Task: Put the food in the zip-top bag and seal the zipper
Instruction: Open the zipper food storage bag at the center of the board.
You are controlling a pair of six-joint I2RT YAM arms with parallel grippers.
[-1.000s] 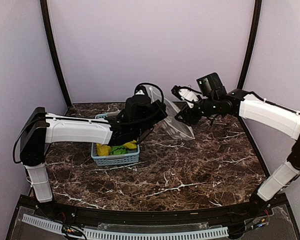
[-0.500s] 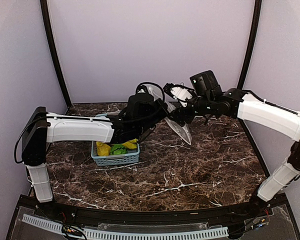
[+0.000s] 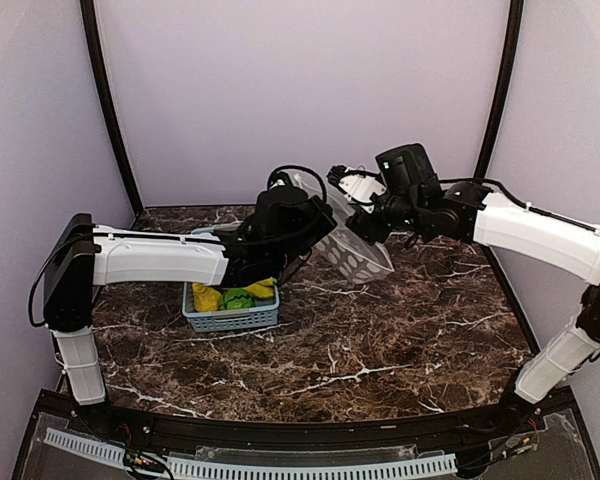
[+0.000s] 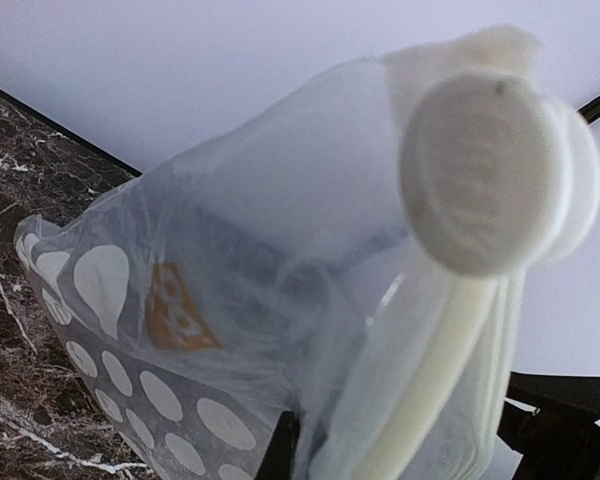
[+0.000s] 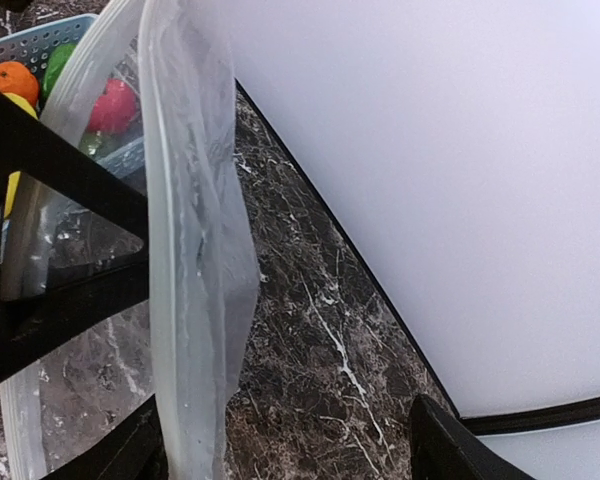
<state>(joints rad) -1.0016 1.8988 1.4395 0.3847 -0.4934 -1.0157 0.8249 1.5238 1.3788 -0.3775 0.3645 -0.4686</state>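
The zip-top bag, clear with white polka dots, hangs in the air above the table's back middle. My left gripper is shut on its upper part; in the left wrist view the bag covers the gripper. My right gripper is open right beside the bag. In the right wrist view the bag's edge stands by the left finger, not pinched by the gripper. The food lies in the basket; an orange and a red apple show there. I cannot make out the zipper.
The light-blue slotted basket stands on the marble table left of centre, under my left forearm; it also shows in the right wrist view. Black frame posts and pale walls close in the back and sides.
My right gripper has turned and moved a little up, close against the bag. The bag's lower part has swung and spread out. The left arm has hardly moved.
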